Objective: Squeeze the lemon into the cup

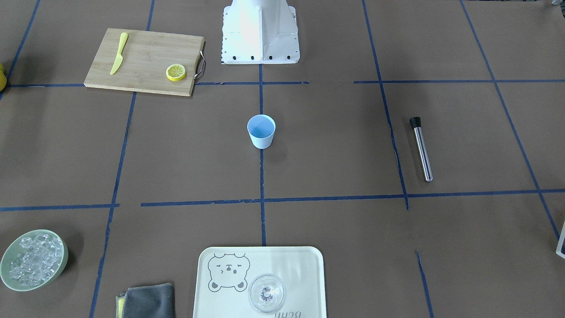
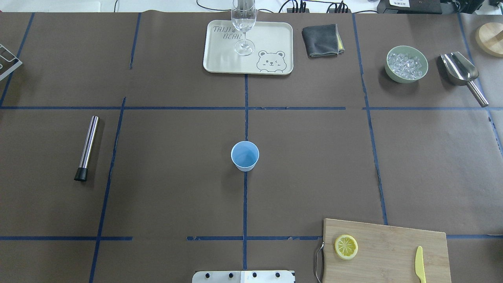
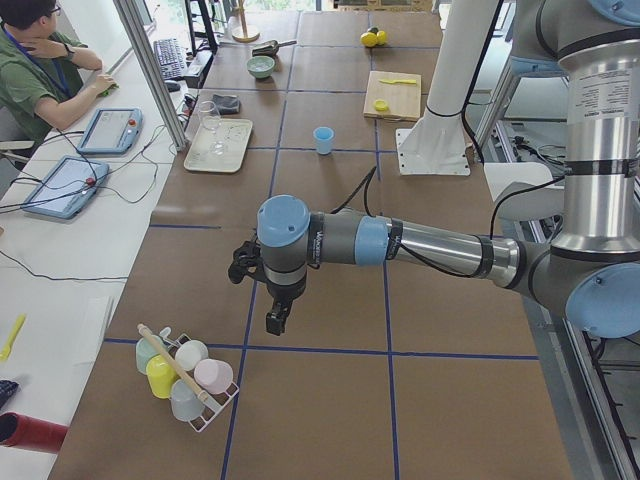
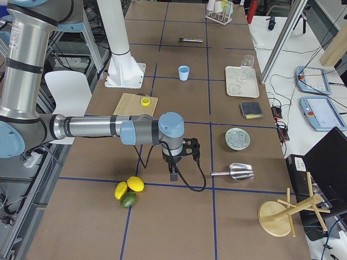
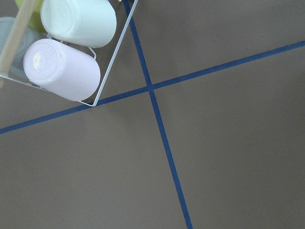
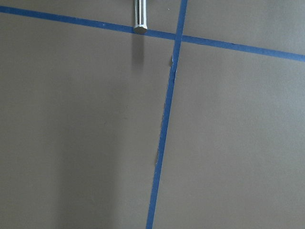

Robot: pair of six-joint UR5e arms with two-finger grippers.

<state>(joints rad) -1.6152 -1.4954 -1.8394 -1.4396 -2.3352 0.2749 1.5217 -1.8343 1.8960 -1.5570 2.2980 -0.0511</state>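
While the lemon (image 1: 175, 72) lies flat on the cutting board (image 1: 145, 62), well apart from the cup (image 1: 261, 131) in the front view, a thin slice could slip the pinch — or drip wide. From the end views, left pincer (image 3: 275, 322) and right pincer (image 4: 173, 175) hang over the brown, blue-taped desk (image 3: 330, 420) — spread or pressed, I cannot tell. An operator (image 3: 35, 70) sits alongside.

The cream tray (image 2: 275, 35) carries grey lettering in two lines near a cartoon bear's face. The lower line reads "BEAR" (the upper looks like "TAIJI", its letters uncertain). Lettering on the left arm (image 3: 420, 245) is too small to read.
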